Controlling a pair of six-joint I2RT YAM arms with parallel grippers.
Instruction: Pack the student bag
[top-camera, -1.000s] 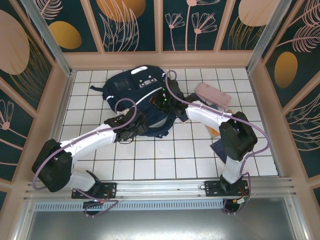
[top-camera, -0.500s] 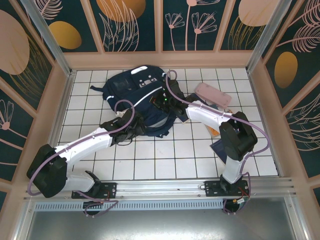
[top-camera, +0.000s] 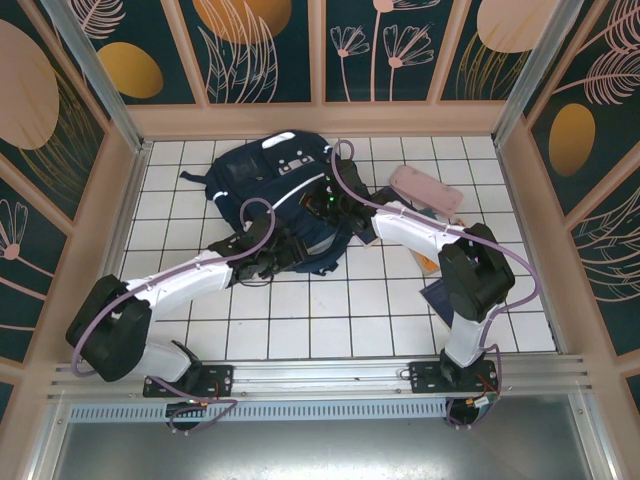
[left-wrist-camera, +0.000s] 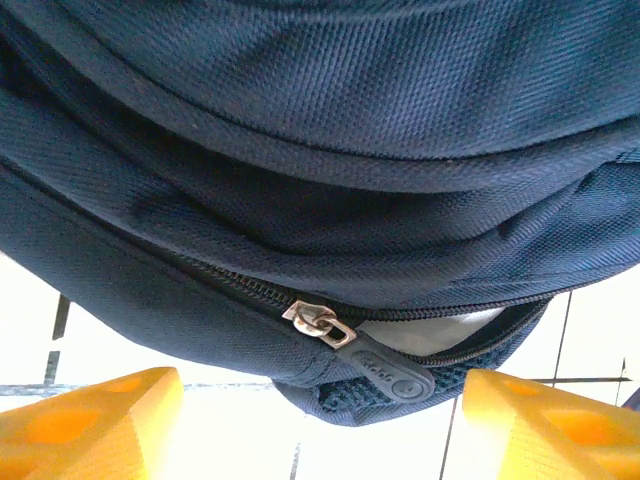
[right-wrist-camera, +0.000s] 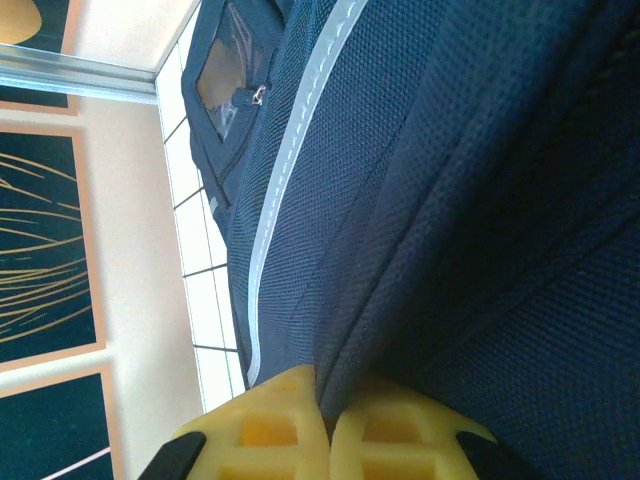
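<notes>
The large dark navy fabric backpack (top-camera: 262, 170) lies far left-centre on the white tiled counter (top-camera: 330, 320). The left hand (left-wrist-camera: 320, 415) stands apart around its black zipper pull (left-wrist-camera: 388, 372); the right hand (right-wrist-camera: 325, 425) is clamped on the backpack's fabric.

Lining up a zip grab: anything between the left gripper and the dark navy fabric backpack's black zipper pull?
Nothing visible: the black zipper pull on the dark navy fabric backpack lies ahead of the open left gripper.

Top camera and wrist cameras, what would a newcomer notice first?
The dark navy student bag lies at the back of the tiled table. The right gripper pinches a fold of its fabric; the left gripper stands open before the zipper pull. A pink pencil case lies right of the bag.
</notes>
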